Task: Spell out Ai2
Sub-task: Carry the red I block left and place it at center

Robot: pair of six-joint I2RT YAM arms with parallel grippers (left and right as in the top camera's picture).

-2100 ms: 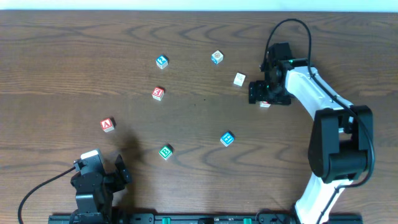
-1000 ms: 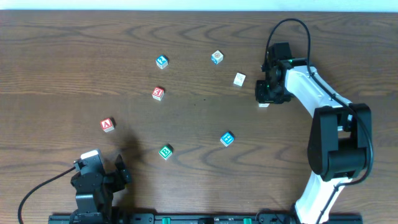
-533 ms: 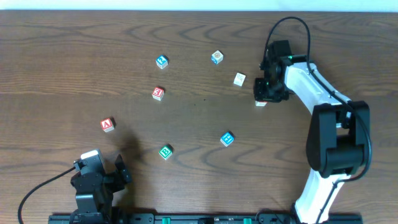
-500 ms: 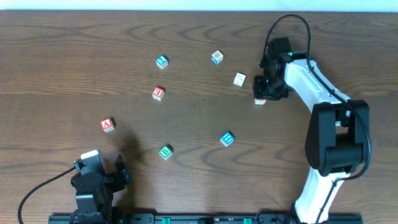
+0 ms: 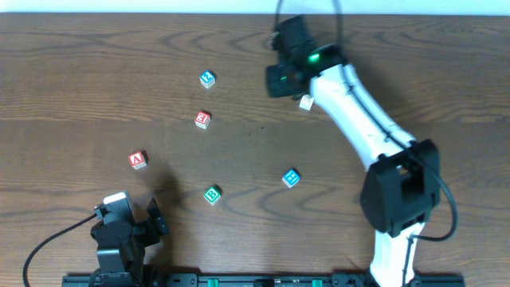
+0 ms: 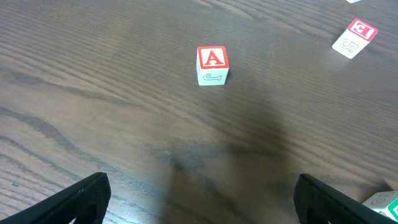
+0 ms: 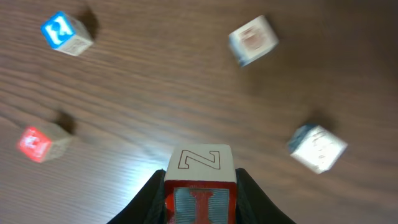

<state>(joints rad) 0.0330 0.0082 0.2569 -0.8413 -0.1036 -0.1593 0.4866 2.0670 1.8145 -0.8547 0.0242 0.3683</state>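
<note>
At the near edge of the tabletop the left hand is seen with its fingers spread wide apart and nothing between them. Just beyond it, the block with a red A is set alone on the wood, letter face up. Farther out, a red-faced block and then the block with a blue 2 are laid apart from each other. At the far side the right hand is held above the tabletop and is clamped on the block with a red I. This block is gripped on both sides, and an outlined Z is shown on its top face. A white block is seen just beside that arm.
</note>
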